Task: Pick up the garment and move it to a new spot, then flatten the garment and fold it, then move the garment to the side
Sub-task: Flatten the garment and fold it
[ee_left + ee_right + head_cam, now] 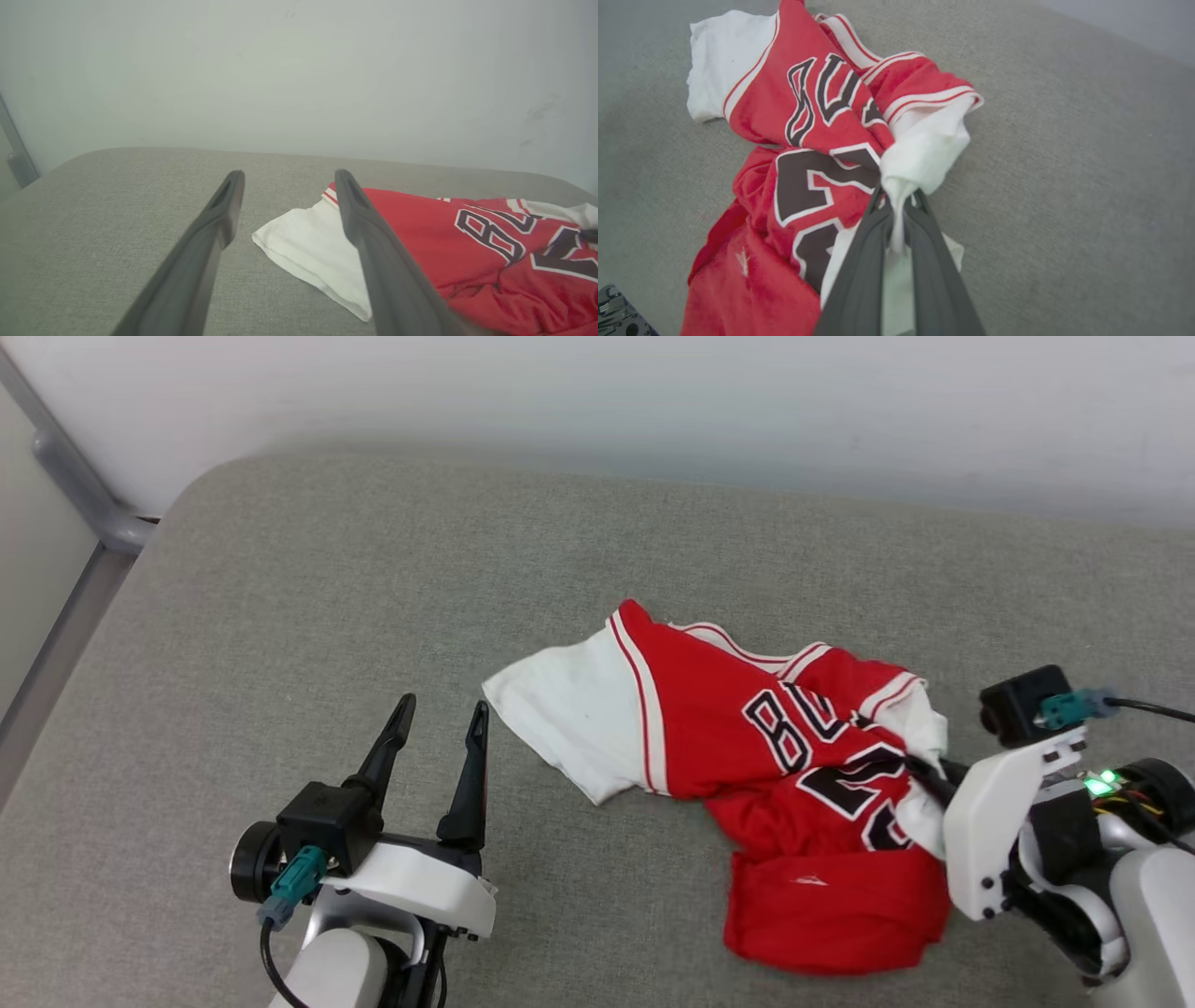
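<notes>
right gripper [896, 201] pinching garment [709, 709] white sleeve | left gripper [443, 706] spread, idle | pickup barely begun (move, flatten, fold all left)

The garment [691, 700] is bright red with white sleeves, red-and-white striped trim and large black numbers outlined in white. The cushion [327, 579] under it is grey weave. The far wall [653, 392] is pale greyish white. The left gripper [443, 706] and right gripper [896, 199] have dark grey fingers [467, 775].

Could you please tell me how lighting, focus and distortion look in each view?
Head view: soft, even light, faint shadows, the garment sharp. Left wrist view: hazy and washed out, the left gripper blurred up close. Right wrist view: wide-angle stretch, the right gripper soft.
</notes>
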Controlling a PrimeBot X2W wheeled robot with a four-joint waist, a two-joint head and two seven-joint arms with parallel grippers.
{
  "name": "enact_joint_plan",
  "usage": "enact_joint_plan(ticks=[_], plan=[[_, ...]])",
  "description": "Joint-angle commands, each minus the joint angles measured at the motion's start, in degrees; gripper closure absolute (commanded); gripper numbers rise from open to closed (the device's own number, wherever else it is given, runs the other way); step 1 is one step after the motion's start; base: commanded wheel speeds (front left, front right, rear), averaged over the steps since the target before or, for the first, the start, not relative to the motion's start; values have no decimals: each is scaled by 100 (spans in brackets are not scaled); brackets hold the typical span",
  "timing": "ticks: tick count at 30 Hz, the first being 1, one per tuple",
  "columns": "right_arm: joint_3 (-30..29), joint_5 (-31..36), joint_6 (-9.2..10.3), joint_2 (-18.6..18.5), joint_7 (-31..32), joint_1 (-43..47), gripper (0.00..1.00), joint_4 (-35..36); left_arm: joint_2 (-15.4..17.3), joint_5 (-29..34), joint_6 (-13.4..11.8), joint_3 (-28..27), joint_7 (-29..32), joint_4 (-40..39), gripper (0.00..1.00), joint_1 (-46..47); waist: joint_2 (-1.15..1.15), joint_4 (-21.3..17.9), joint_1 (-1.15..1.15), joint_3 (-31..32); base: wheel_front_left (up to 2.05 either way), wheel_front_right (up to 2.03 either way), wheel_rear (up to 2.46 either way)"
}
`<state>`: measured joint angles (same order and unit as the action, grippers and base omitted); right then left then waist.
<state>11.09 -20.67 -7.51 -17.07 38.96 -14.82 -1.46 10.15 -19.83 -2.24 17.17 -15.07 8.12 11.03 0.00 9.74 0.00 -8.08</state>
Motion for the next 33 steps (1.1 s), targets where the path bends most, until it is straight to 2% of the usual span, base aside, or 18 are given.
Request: enact_joint_plan(ticks=[1, 8, 9, 10, 12, 13, 14, 21, 27, 33], plan=[[-206, 71, 4, -22, -61, 12, 100, -33, -32, 43, 35, -28, -14, 19, 0, -34, 0, -60, 0, 30, 0, 0, 0], [-1349, 27, 4, 206, -231, 408, 100, -506, -104, 97, 111, -86, -14, 48, 0, -11, 0, -209, 0, -47, 0, 0, 0], [-1504, 1, 4, 266, -268, 489, 100, -633, -112, 108, 122, -94, -14, 50, 0, 3, 0, -225, 0, -67, 0, 0, 0], [-1920, 15, 5, 411, -413, 648, 100, -999, -139, 118, 164, -110, -14, 81, 0, 53, 0, -256, 0, -147, 0, 0, 0], [-2093, 59, 4, 483, -573, 700, 100, -1217, -154, 139, 192, -118, -14, 108, 0, 91, 0, -266, 0, -195, 0, 0, 0], [-2158, 31, 6, 546, -661, 715, 95, -1330, -155, 147, 204, -131, -14, 111, 0, 99, 0, -278, 0, -214, 0, 0, 0], [-2269, 13, 7, 690, -979, 734, 0, -1557, -173, 157, 218, -160, -14, 133, 0, 104, 0, -301, 0, -247, 0, 0, 0], [-2516, 238, 3, 885, -2278, 776, 0, -1397, -189, 194, 252, -207, -14, 223, 0, 3, 0, -319, 0, -105, 0, 0, 0], [-2707, 756, 4, 1090, -3426, 964, 0, -1077, -177, 194, 205, -253, -14, 283, 0, -188, 0, -377, 0, 194, 0, 0, 0], [-2561, 1213, 3, 1288, -4047, 1224, 0, -571, -112, 157, 128, -290, 10, 334, 0, -398, 0, -483, 0, 490, 0, 0, 0]])
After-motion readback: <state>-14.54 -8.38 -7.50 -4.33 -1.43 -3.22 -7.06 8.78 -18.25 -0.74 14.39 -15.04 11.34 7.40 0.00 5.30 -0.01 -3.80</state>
